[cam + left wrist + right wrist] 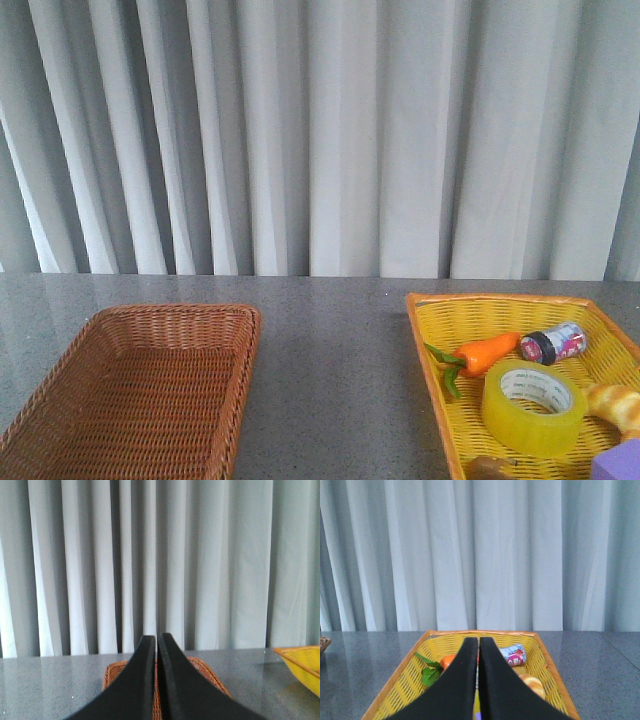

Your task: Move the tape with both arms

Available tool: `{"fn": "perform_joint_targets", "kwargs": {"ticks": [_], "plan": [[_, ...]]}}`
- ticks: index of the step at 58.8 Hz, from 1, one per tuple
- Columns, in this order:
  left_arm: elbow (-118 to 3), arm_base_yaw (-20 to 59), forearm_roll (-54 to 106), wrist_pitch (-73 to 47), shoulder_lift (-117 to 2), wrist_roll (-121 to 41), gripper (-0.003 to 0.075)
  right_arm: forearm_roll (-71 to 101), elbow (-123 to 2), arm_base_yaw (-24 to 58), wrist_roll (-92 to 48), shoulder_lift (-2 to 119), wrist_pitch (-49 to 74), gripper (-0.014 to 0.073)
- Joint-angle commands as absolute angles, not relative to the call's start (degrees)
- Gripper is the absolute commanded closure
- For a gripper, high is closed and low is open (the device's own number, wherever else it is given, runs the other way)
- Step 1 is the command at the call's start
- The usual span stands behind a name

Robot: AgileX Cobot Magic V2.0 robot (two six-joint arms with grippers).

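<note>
Grey speckled table (330,330) stands before pale pleated curtains (320,130). Yellow tape (534,407) lies in the yellow basket (440,380); left gripper (156,642) and right gripper (479,645) jaws are pressed together.

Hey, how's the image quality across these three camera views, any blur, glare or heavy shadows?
Front view: soft, even light, slightly grainy; the tape is fairly sharp, and the brown basket casts a faint shadow on the table. Left wrist view: the shut left gripper is a featureless black silhouette. Right wrist view: the right gripper is likewise dark; the yellow basket is clear.
</note>
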State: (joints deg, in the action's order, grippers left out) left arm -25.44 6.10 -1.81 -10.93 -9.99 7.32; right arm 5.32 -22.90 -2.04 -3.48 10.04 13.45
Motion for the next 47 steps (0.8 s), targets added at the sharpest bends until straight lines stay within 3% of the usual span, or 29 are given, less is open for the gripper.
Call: {"fn": "perform_joint_targets", "kwargs": {"ticks": [1,12,24,47], "plan": [[-32.6,6.2,-1.8,-12.3,-17.0,6.9,0.0726,4.8,-30.7,-2.4,-3.5,16.2,14.9,0.0598],[-41.5,6.2,-1.7,-21.0,-28.4,2.3,0.0726,4.7,-40.7,-2.4,-3.5,27.8,25.2,0.0598],[-42.6,6.2,-1.6,-26.8,-36.7,2.2,0.0726,4.6,-42.6,-2.4,-3.5,37.0,34.7,0.0598],[-42.6,6.2,0.3,-28.2,-41.9,2.3,0.0722,3.8,-42.6,-2.4,-3.5,44.5,35.5,0.0591]]}}
